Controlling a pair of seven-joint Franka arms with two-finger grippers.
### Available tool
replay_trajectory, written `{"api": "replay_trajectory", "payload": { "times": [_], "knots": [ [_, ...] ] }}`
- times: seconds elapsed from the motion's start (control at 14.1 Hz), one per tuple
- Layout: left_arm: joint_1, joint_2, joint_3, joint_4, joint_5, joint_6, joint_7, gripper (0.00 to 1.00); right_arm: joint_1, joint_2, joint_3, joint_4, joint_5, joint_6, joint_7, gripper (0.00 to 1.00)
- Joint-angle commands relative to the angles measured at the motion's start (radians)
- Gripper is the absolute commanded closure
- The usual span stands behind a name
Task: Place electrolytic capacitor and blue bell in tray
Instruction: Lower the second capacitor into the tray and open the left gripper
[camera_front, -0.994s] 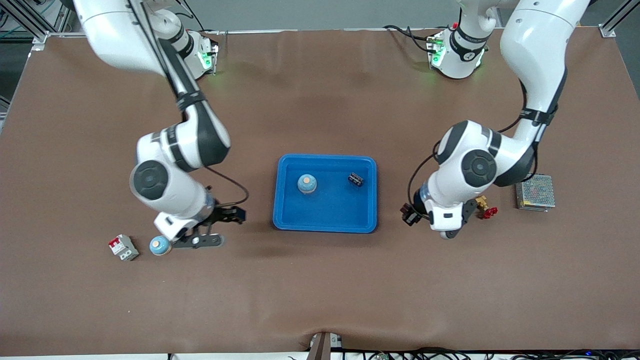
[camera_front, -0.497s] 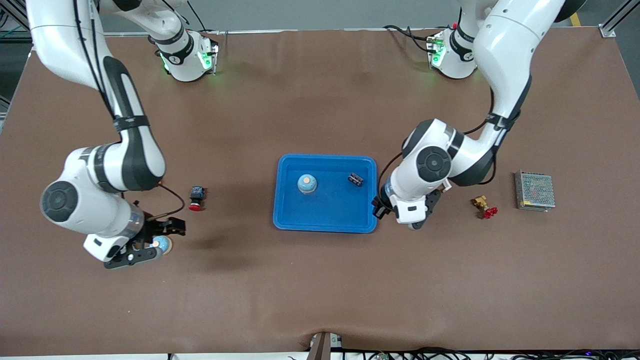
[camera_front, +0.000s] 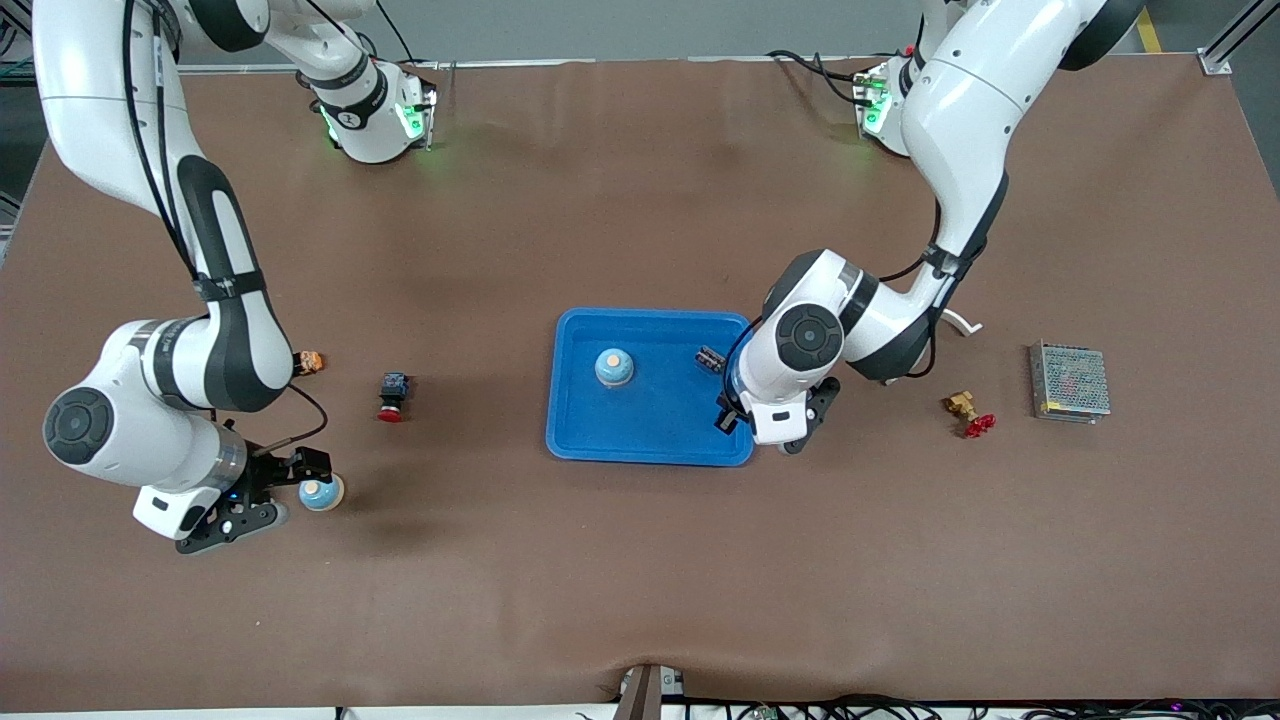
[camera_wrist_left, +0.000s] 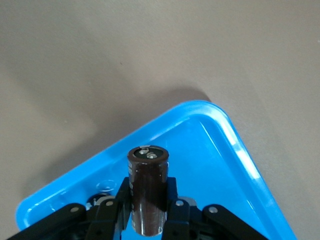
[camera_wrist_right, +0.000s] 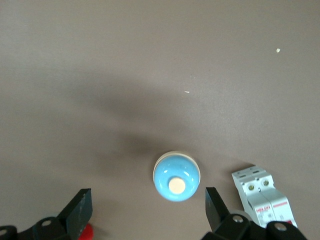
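Note:
The bright-blue tray (camera_front: 650, 425) lies mid-table and holds one blue bell (camera_front: 613, 367) and a small black component (camera_front: 711, 358). My left gripper (camera_front: 733, 416) hangs over the tray's corner toward the left arm's end, shut on a dark brown cylindrical electrolytic capacitor (camera_wrist_left: 148, 187); the tray rim (camera_wrist_left: 235, 145) shows beneath it. A second blue bell (camera_front: 321, 492) stands on the table near the right arm's end. My right gripper (camera_front: 272, 495) is open above the table next to it, and that bell (camera_wrist_right: 176, 176) shows ahead of its spread fingers, untouched.
A white circuit breaker (camera_wrist_right: 260, 197) stands beside the loose bell. A red push-button (camera_front: 392, 395) and a small orange part (camera_front: 310, 362) lie farther from the camera. A brass valve (camera_front: 968, 412) and grey mesh box (camera_front: 1070, 382) sit toward the left arm's end.
The left arm has swung in from beside the brass valve to over the tray's corner, still gripping the capacitor. The right arm moved toward its end of the table, uncovering the red push-button.

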Motion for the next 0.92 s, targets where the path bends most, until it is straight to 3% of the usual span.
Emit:
{"api": "replay_trajectory", "payload": {
  "times": [0.0,0.5,0.57,0.64,0.71,0.85],
  "knots": [
    [-0.041,0.066,0.015,0.084,0.018,0.013,-0.052,1.0,-0.03,0.043,0.018,0.007,-0.01,0.059,-0.036,0.0],
    [-0.106,0.138,0.067,0.096,0.018,0.082,-0.054,1.0,-0.064,0.098,0.018,0.007,-0.01,0.134,-0.151,0.0],
    [-0.098,0.137,0.067,0.096,0.018,0.082,-0.044,0.64,-0.064,0.102,0.018,0.007,-0.01,0.139,-0.159,0.0],
    [-0.103,0.135,0.067,0.096,0.02,0.082,-0.044,0.1,-0.064,0.104,0.018,0.004,-0.01,0.14,-0.161,0.0],
    [-0.104,0.131,0.069,0.096,0.02,0.082,-0.046,0.0,-0.062,0.104,0.018,-0.003,-0.008,0.14,-0.161,0.0],
    [-0.095,0.103,0.072,0.107,0.02,0.071,-0.047,0.0,-0.062,0.104,0.02,-0.019,-0.008,0.14,-0.161,0.0]
  ]
}}
